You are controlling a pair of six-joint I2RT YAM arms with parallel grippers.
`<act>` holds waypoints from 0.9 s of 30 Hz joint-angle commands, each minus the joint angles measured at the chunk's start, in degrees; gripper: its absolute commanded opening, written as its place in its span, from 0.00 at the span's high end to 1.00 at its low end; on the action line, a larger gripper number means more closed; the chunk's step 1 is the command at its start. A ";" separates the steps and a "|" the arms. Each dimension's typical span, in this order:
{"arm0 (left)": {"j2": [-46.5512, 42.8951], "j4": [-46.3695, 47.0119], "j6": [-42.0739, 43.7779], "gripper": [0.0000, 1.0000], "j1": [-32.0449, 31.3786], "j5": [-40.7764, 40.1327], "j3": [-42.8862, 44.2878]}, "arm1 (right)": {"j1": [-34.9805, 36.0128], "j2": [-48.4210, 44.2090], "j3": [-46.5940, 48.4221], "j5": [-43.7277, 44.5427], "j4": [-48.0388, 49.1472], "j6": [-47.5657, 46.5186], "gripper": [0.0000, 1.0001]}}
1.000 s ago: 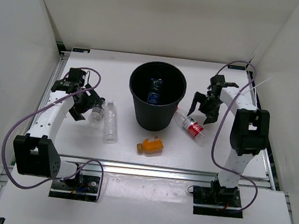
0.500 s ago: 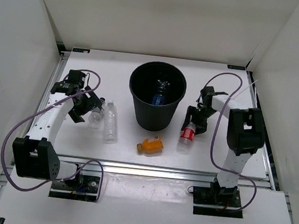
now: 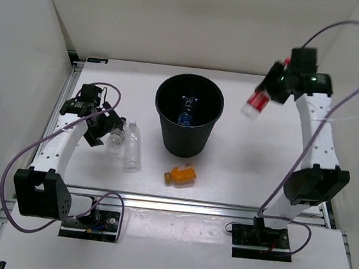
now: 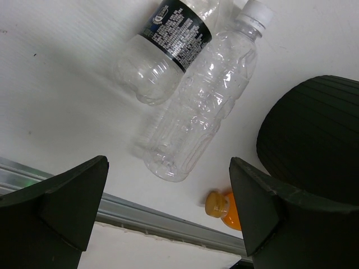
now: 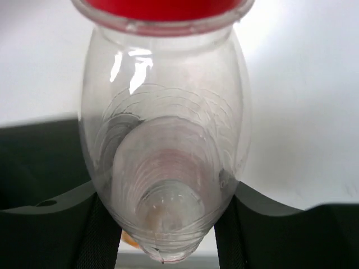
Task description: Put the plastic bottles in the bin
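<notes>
The black bin (image 3: 186,141) stands mid-table with a blue-label bottle (image 3: 185,117) lying inside. My right gripper (image 3: 272,91) is raised high to the right of the bin and is shut on the red-label bottle (image 3: 256,103); in the right wrist view this bottle (image 5: 162,151) fills the space between the jaws. My left gripper (image 3: 101,126) is open, just left of the black-cap bottle (image 3: 116,135) and the clear white-cap bottle (image 3: 132,146). Both of these, the black-labelled one (image 4: 175,35) and the clear one (image 4: 202,112), lie ahead of its fingers (image 4: 61,207). The orange bottle (image 3: 181,174) lies in front of the bin.
White walls enclose the table on three sides. An aluminium rail (image 3: 191,205) runs along the near edge. Purple cables loop from both arms, the right one (image 3: 344,30) arching high. The bin's side (image 4: 314,129) shows at the right of the left wrist view.
The right gripper closed on the red-label bottle on the table right of the bin and lifted it high toward the back right. The left arm barely moved.
</notes>
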 commanded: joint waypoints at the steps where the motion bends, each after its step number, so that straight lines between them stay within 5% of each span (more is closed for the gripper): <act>1: -2.32 2.23 1.45 0.00 0.22 1.93 -0.57 | 0.00 -1.69 17.97 -5.76 -1.93 2.03 0.69; 4: -1.61 3.28 1.45 0.00 -0.48 1.94 -0.04 | 2.45 2.88 34.60 -16.05 0.61 1.33 0.68; 8: -0.21 5.30 1.97 0.00 -1.80 2.64 -0.04 | 13.13 5.51 35.16 -19.61 7.74 -4.89 0.56; 12: 2.16 5.84 2.59 0.00 -4.17 1.24 1.45 | 23.80 7.20 36.93 -12.49 6.60 -9.56 0.23; 13: 2.95 5.84 3.29 0.00 -4.87 1.24 2.06 | 26.34 7.20 35.61 -11.25 5.99 -9.57 0.03; 14: 2.96 5.84 3.30 0.00 -5.40 0.72 2.07 | 27.15 5.89 32.90 -10.37 4.33 -10.18 0.00; 27: 10.95 6.98 6.98 0.00 -5.93 -15.88 2.59 | 26.80 -9.22 20.93 -6.67 0.45 -11.86 0.00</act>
